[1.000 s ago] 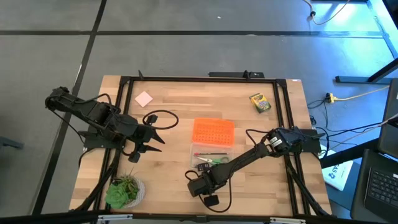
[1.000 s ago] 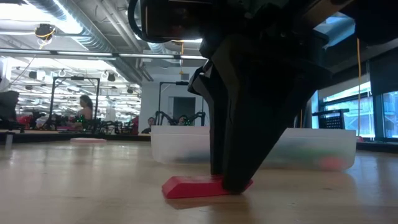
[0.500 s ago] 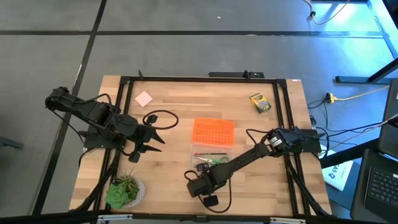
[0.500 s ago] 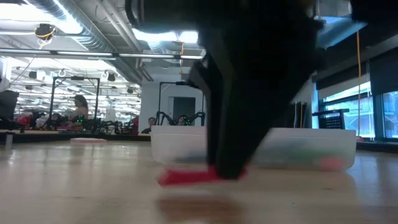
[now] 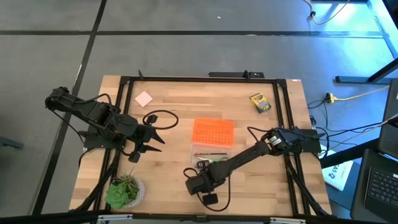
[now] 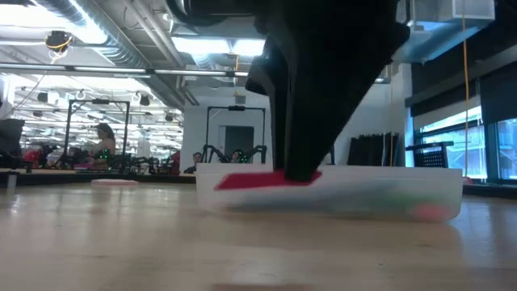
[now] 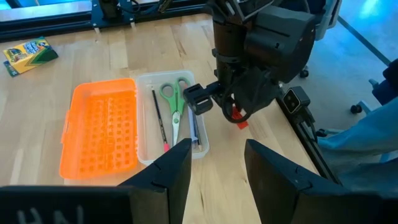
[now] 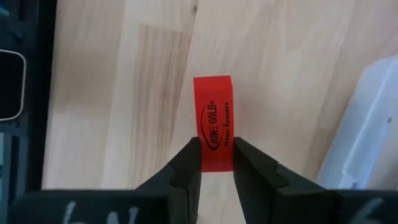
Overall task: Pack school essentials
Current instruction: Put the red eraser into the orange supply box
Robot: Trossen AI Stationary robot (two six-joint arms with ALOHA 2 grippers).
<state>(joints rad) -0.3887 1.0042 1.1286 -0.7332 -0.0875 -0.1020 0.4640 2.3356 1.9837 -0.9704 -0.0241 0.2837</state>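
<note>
So there's one red eraser (image 8: 214,123), a flat little rectangular block with black print on it, and the right gripper (image 8: 216,163) has it pinched between its two fingers. It's off the wood, hanging just beside the clear box (image 5: 211,157) near the front edge of the table (image 5: 174,106).

That box is one see-through plastic tray, and inside I count one pair of green-handled scissors (image 7: 173,102), one thin dark pencil (image 7: 159,116) and one pen (image 7: 194,132) lying lengthwise. Its orange lid (image 7: 99,134), full of little holes, lies flat right next to it.

One yellow-green crayon box (image 5: 260,102) sits well apart at the far right corner, one pink square note pad (image 5: 143,98) at the far left.

One potted plant (image 5: 124,191), spiky green leaves in a pale round pot, is at the near left corner.

The left gripper (image 5: 154,134) hovers over the left side of the table with its fingers spread and nothing in them.

In the low view the right arm blocks only a small part of the box.
</note>
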